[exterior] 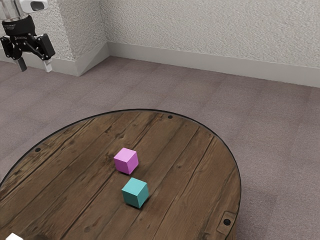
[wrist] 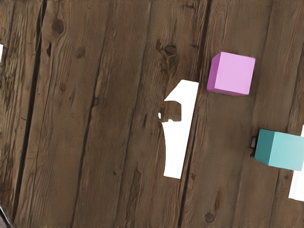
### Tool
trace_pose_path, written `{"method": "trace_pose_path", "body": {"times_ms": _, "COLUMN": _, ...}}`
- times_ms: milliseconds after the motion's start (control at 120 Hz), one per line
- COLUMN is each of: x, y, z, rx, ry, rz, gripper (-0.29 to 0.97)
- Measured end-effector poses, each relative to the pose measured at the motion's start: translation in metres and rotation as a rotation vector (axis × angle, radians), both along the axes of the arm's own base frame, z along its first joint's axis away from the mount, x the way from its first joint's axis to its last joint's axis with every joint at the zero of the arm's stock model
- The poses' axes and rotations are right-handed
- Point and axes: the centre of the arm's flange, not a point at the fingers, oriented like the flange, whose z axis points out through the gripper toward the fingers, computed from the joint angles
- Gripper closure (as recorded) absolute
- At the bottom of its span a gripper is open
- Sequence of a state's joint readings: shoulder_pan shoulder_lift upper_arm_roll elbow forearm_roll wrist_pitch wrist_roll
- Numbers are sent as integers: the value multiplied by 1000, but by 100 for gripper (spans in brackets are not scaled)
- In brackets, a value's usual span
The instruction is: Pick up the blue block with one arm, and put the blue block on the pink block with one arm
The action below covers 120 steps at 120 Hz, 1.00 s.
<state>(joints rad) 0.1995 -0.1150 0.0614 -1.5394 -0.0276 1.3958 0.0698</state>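
Blue block [exterior: 135, 192] nearest, pink block [exterior: 125, 160] just beside, round plank table [exterior: 190, 150], grey-brown carpet [exterior: 260, 110], white wall [exterior: 210, 25], claw [exterior: 35, 68] open, empty.

Exterior camera obliquely above table [exterior: 65, 165]; wrist camera straight down; pink block [exterior: 125, 160] common.

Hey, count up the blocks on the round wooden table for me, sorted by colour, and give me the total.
Pink block: 1
Blue block: 1
Total: 2 blocks
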Motion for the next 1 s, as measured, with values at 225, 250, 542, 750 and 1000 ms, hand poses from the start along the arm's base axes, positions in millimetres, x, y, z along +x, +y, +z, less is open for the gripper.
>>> {"method": "trace_pose_path", "body": {"times_ms": 225, "x": -69, "y": -78, "z": 142, "rx": 80, "ry": -255, "rz": -116, "gripper": 0}}
{"method": "trace_pose_path", "body": {"times_ms": 250, "x": -109, "y": -105, "z": 163, "rx": 99, "ry": -293, "rz": -149, "gripper": 0}}
{"method": "trace_pose_path", "body": {"times_ms": 542, "x": -150, "y": -258, "z": -75, "rx": 143, "ry": 21, "rz": -406, "gripper": 0}}
{"method": "trace_pose_path", "body": {"times_ms": 750, "x": -95, "y": -312, "z": -210, "rx": 60, "ry": 33, "rz": -465, "gripper": 0}}
{"method": "trace_pose_path", "body": {"times_ms": 1000, "x": -44, "y": -265, "z": -281, "rx": 6, "ry": -130, "rz": -286, "gripper": 0}}
